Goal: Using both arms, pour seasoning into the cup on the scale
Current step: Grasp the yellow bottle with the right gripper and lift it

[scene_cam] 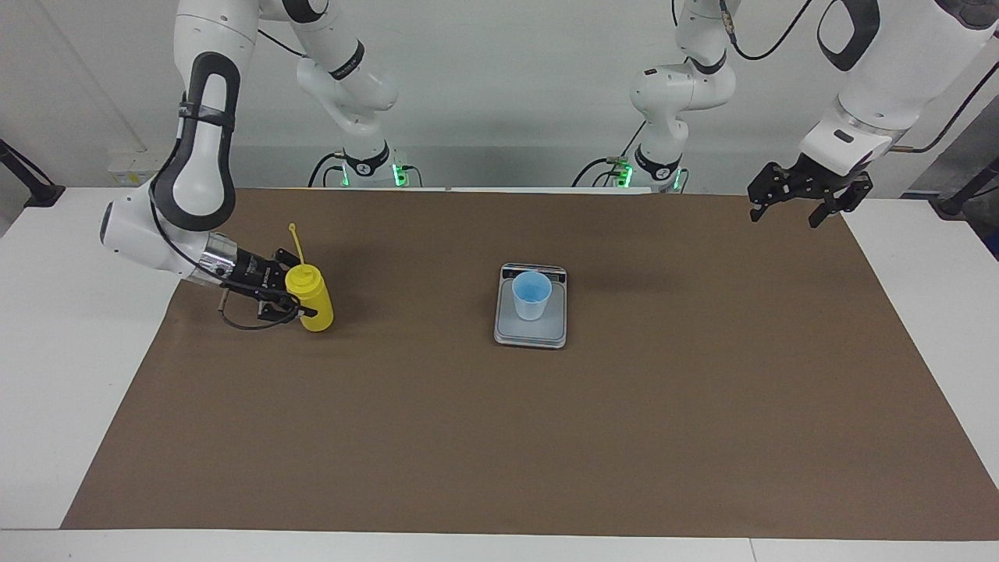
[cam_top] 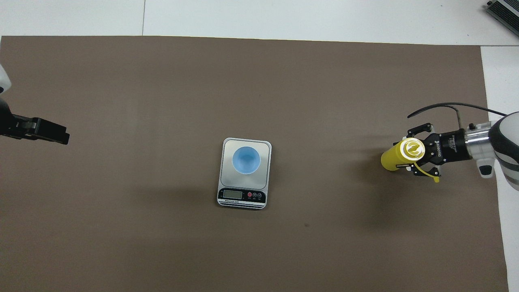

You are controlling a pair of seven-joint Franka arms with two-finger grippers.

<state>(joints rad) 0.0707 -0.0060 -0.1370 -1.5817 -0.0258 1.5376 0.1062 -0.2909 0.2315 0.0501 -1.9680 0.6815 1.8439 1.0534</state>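
The yellow seasoning bottle (scene_cam: 312,303) stands on the brown mat toward the right arm's end of the table, its cap strap (scene_cam: 295,240) sticking up. My right gripper (scene_cam: 300,290) comes in sideways and is closing on the bottle, one finger on each side; it also shows in the overhead view (cam_top: 403,155) with the bottle (cam_top: 395,159). The light-blue cup (scene_cam: 531,294) (cam_top: 245,159) stands upright on the grey scale (scene_cam: 531,334) (cam_top: 228,178) at mid table. My left gripper (scene_cam: 787,212) (cam_top: 61,136) waits open and empty in the air over the mat's edge at the left arm's end.
A brown mat (scene_cam: 499,437) covers most of the white table (scene_cam: 47,390). The scale's dark display strip (cam_top: 242,195) faces the robots. Bare mat lies between the bottle and the scale.
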